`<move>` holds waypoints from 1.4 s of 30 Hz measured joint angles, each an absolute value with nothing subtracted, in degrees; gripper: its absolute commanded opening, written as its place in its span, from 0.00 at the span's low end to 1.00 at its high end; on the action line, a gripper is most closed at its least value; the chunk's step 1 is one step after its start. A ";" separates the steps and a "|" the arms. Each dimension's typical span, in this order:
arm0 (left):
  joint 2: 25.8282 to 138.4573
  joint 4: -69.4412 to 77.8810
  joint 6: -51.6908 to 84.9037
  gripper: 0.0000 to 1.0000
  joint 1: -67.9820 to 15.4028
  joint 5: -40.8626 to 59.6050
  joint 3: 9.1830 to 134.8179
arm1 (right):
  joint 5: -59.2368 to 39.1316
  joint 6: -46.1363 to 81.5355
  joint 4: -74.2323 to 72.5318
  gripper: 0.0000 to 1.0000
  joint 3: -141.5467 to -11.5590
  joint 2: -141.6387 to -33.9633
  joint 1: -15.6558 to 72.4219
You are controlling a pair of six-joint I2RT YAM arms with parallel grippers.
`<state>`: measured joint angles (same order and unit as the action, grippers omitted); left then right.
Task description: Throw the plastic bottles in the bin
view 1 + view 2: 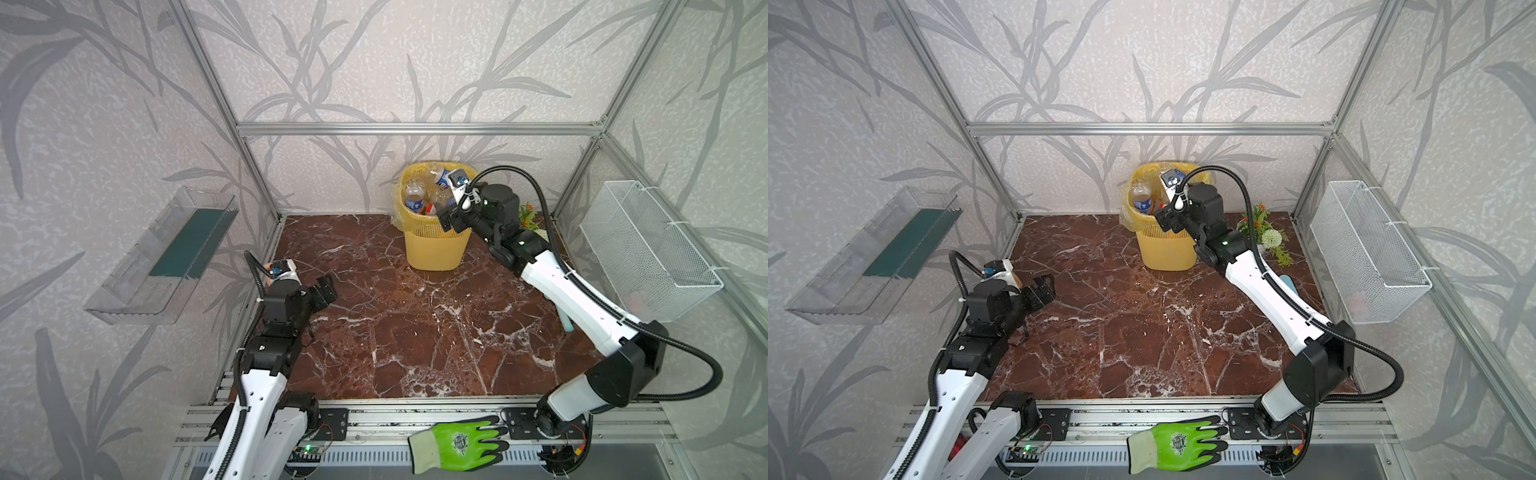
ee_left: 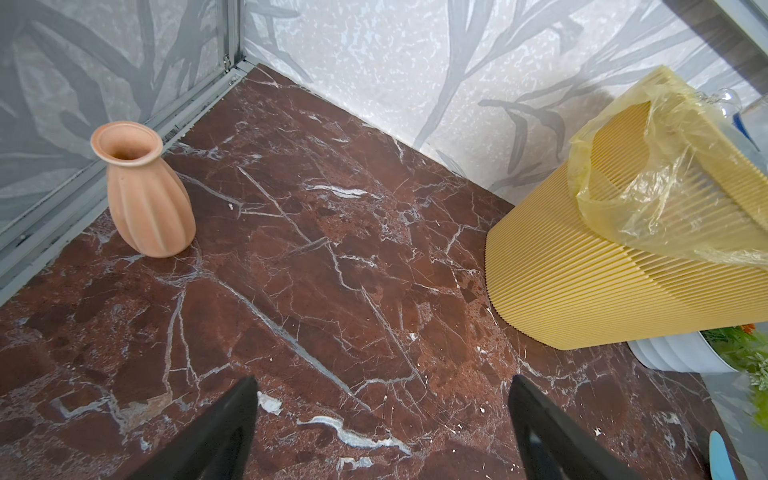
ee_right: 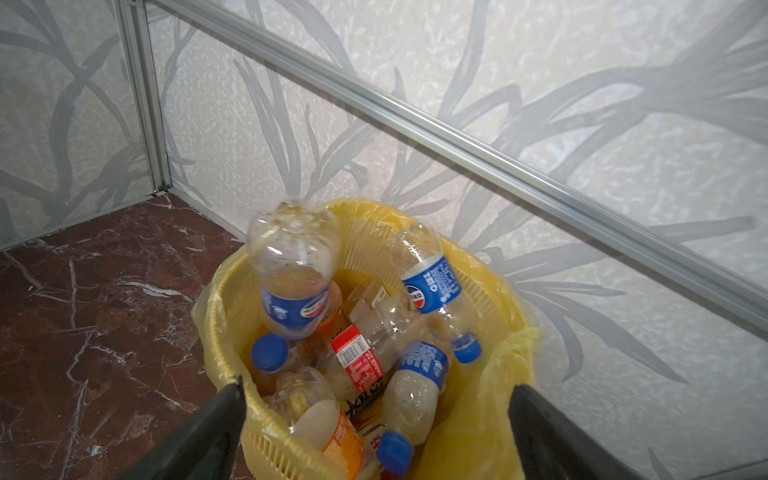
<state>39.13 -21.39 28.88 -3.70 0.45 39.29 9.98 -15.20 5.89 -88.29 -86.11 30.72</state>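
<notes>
1 bin (image 1: 432, 249) at far edge of tabletop (image 1: 395, 324), about mid-width, yellow liner over rim. At least 6 plastic bottles (image 3: 293, 286) countable inside in right wrist view: 3 blue-labelled, 1 red-labelled, 1 orange-labelled, 1 showing only a blue cap. More heaped underneath, not countable. 1 vase (image 2: 145, 195) by left edge. 1 potted plant (image 1: 1266, 235) at far right corner. 1 glove (image 1: 457, 444) on front rail. 1 wire basket (image 1: 648, 257) on right wall, 1 clear tray (image 1: 166, 257) on left wall.

Vase almost fully hidden behind left wrist in both top views. Plant mostly hidden behind right arm in a top view. Pale blue object (image 1: 1287, 282) half under right forearm, not identifiable.

Left end effector (image 1: 326, 291) well above tabletop near left edge, aimed toward bin, jaws wide apart, holding nothing. Right arm stretched to far edge, right end effector (image 3: 378, 390) just above bin's near rim, pointing nearly level over it, jaws wide apart, nothing gripped
</notes>
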 measured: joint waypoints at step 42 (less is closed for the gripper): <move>43.51 -11.40 23.66 0.99 -3.92 -20.93 31.07 | 4.38 -5.80 -60.42 0.99 -14.70 -90.39 7.64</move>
<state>43.51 -11.40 23.66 -3.92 -20.93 31.07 4.38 -5.80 -60.42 -14.70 -90.39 7.64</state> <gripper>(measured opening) 0.992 0.991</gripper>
